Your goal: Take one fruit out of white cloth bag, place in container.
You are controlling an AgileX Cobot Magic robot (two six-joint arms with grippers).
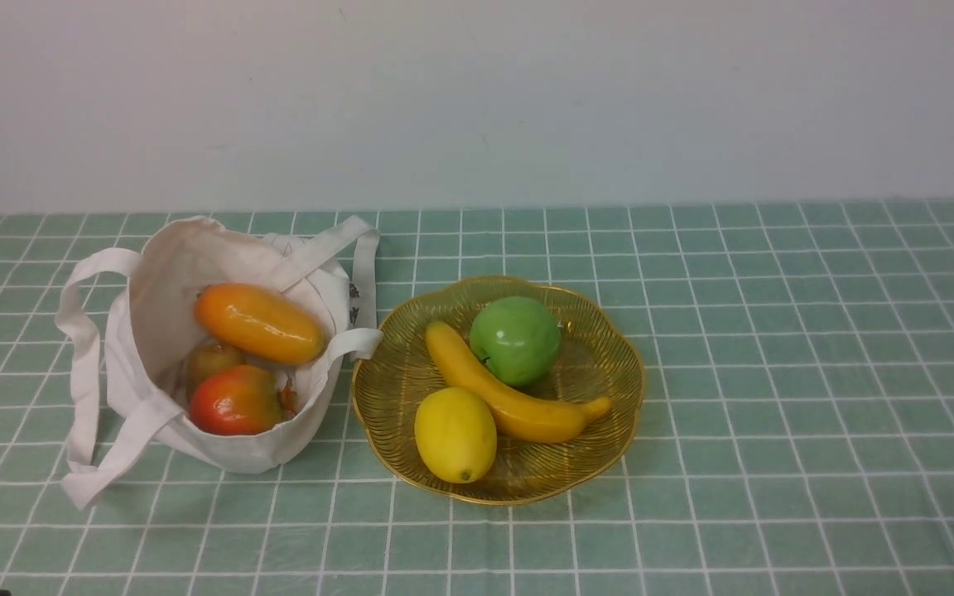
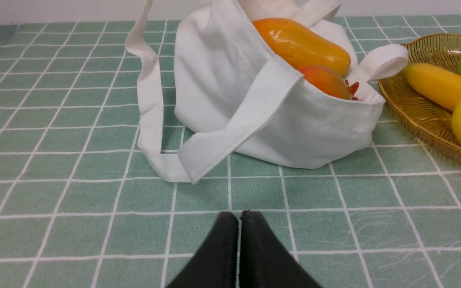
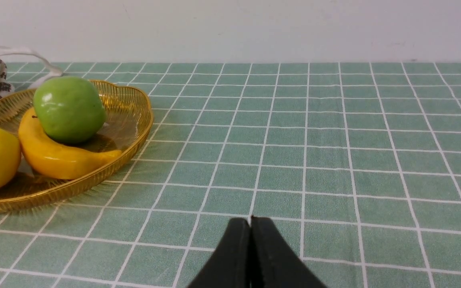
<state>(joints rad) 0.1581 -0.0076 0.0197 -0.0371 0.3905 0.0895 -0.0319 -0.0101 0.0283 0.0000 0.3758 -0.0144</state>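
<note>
The long yellow-orange banana (image 1: 510, 389) lies in the amber scalloped bowl (image 1: 601, 463), between a lemon and a green apple. The white cloth bag (image 1: 245, 451) slumps open to the bowl's left, one strap resting against the rim. In the left wrist view my left gripper (image 2: 239, 214) is shut and empty, low over the tablecloth a short way in front of the bag (image 2: 294, 128). In the right wrist view my right gripper (image 3: 250, 220) is also shut and empty, to the right of the bowl (image 3: 134, 116) and apart from it. Neither arm shows in the front view.
A lemon (image 1: 455, 434) and a green apple (image 1: 515, 339) share the bowl. An orange oval fruit (image 1: 257, 323) and a red-orange fruit (image 1: 235, 401) lie in the bag. A white wall stands behind the green checked tablecloth (image 1: 775, 372).
</note>
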